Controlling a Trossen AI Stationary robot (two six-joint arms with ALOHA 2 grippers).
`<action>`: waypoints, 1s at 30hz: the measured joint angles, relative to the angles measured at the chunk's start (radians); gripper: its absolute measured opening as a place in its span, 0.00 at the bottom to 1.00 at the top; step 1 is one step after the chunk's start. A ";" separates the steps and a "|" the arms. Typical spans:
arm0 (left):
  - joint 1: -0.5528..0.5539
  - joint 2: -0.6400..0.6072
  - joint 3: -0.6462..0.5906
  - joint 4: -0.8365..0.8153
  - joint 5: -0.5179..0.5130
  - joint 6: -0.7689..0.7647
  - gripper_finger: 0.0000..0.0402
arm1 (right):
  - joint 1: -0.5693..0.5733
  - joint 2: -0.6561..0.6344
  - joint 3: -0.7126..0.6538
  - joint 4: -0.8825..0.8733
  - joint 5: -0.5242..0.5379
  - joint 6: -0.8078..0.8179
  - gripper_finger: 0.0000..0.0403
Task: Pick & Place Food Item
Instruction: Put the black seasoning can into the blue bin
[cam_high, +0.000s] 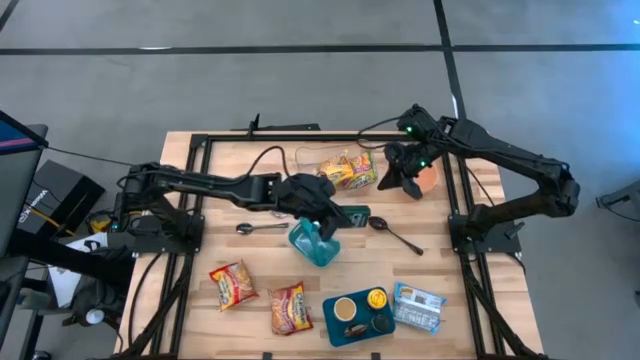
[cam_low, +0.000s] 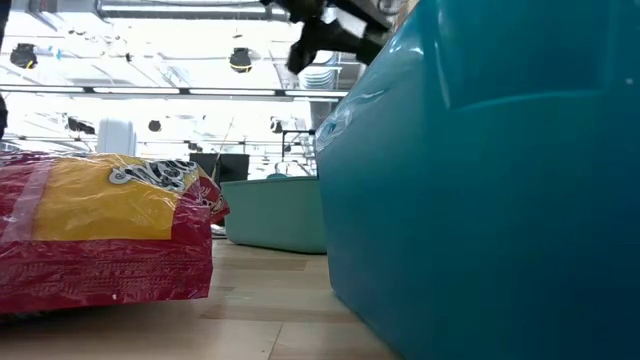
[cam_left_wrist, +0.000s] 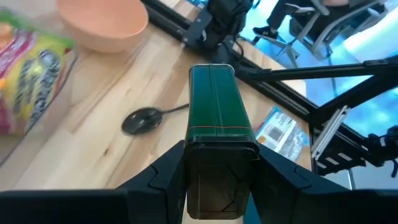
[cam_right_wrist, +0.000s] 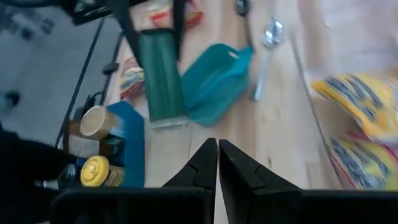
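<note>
Two arms share our bench (cam_high: 230, 160). Nearest us, the left gripper (cam_left_wrist: 221, 171) has its jaws clamped on a green box (cam_left_wrist: 214, 102), lifted high beside the teal pitcher (cam_high: 313, 243). We should keep that grip firm and carry it level. Farther back, the right gripper (cam_right_wrist: 217, 163), jaws shut and empty, moves near the orange bowl (cam_high: 425, 179)

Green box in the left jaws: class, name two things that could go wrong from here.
1. The left gripper grips the green box only at one end, so the long free end could tilt or slip out.
2. The box hangs beside the teal pitcher, near the black spoon; a drop or low swing could knock either.
</note>
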 joint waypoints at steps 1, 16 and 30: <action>0.000 0.012 0.016 0.003 0.004 0.012 0.34 | 0.016 0.000 0.005 0.000 -0.003 -0.018 0.03; -0.021 0.119 0.093 0.005 0.046 0.078 0.34 | 0.220 0.000 0.022 0.008 0.008 -0.015 0.04; -0.021 0.113 0.093 0.004 0.026 0.079 0.34 | 0.315 0.001 0.022 0.131 0.158 0.134 0.55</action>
